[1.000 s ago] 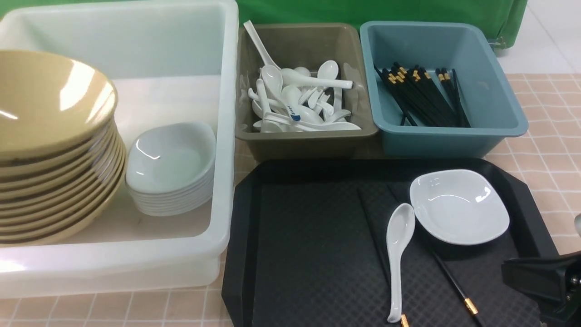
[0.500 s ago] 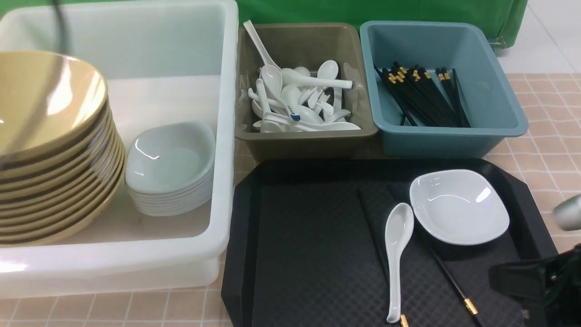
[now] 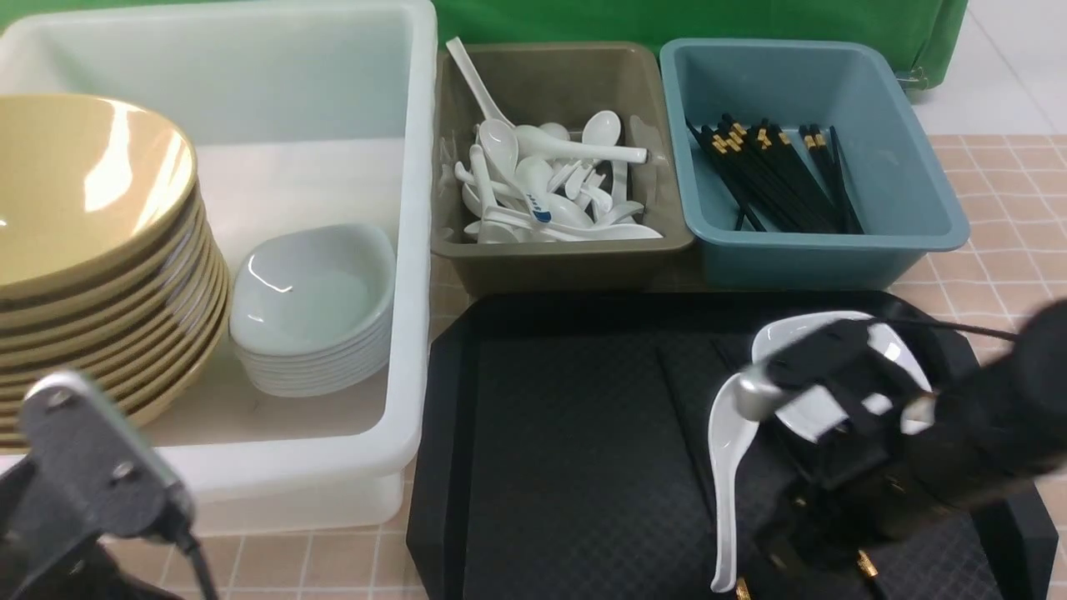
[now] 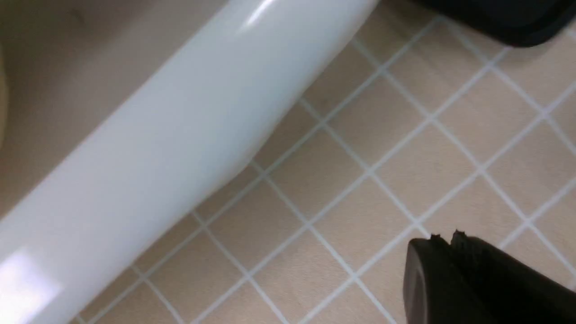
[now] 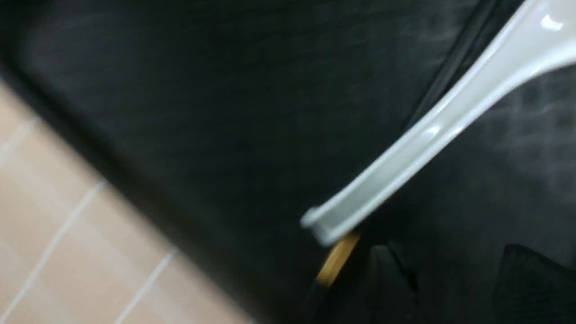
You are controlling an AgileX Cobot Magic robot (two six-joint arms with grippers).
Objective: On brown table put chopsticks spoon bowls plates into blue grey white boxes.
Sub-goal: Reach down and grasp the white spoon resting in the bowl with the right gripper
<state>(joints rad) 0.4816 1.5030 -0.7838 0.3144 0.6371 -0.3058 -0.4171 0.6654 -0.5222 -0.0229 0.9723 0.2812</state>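
Brown table (image 3: 353, 562), pale grout lines, green backing (image 3: 583, 21) behind. White box (image 3: 410, 250) on left: yellow bowls (image 3: 92, 192) stacked beside white plates (image 3: 313, 292). Grey box (image 3: 567, 271) holds spoons (image 3: 550, 179); blue box (image 3: 821, 265), chopsticks (image 3: 775, 179). Black tray (image 3: 550, 467): spoon (image 3: 727, 475) lying over one chopstick (image 5: 339, 258), another chopstick (image 3: 867, 563) and single plate (image 3: 779, 333) near. Right gripper (image 5: 454, 274) above tray, blurred, fingers spread, nothing between. Left gripper (image 4: 443, 240) above table, fingertips pressed together, empty.
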